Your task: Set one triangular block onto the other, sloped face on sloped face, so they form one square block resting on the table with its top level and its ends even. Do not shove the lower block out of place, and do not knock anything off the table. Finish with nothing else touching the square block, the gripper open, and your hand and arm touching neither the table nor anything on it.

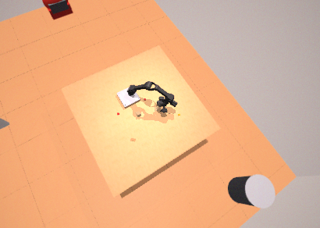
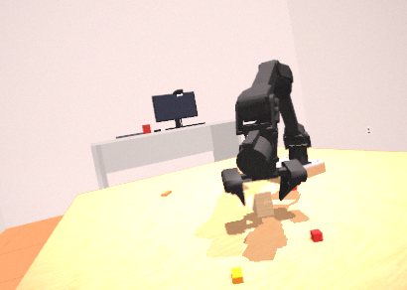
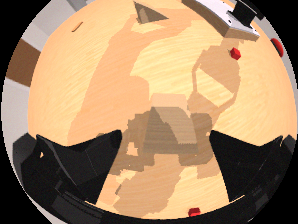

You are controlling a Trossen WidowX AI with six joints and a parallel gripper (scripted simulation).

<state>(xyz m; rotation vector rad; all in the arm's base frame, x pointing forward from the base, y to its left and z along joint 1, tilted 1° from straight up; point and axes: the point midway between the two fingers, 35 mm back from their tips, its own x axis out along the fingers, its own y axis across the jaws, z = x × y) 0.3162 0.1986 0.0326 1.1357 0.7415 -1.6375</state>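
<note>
Triangular block (image 2: 264, 206) (image 3: 171, 131) — below the open gripper (image 2: 264, 199) (image 3: 166, 133), between its fingertips' sides.

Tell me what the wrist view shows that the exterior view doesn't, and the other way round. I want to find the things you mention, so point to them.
Only wrist: the far triangular block (image 3: 148, 14) in plain sight; in the exterior view I can't make it out behind the hand.

Only exterior: the yellow cube (image 2: 237, 275), plus the monitor (image 2: 175, 106) on the desk (image 2: 154, 155).

Both: the near triangular block (image 2: 264, 210) (image 3: 175, 142), the open hand (image 2: 263, 201) (image 3: 166, 132), two red cubes (image 2: 317, 235) (image 3: 194, 212), the small orange piece (image 2: 166, 193) (image 3: 77, 26) and the white base plate (image 2: 317, 168) (image 3: 215, 19).
</note>
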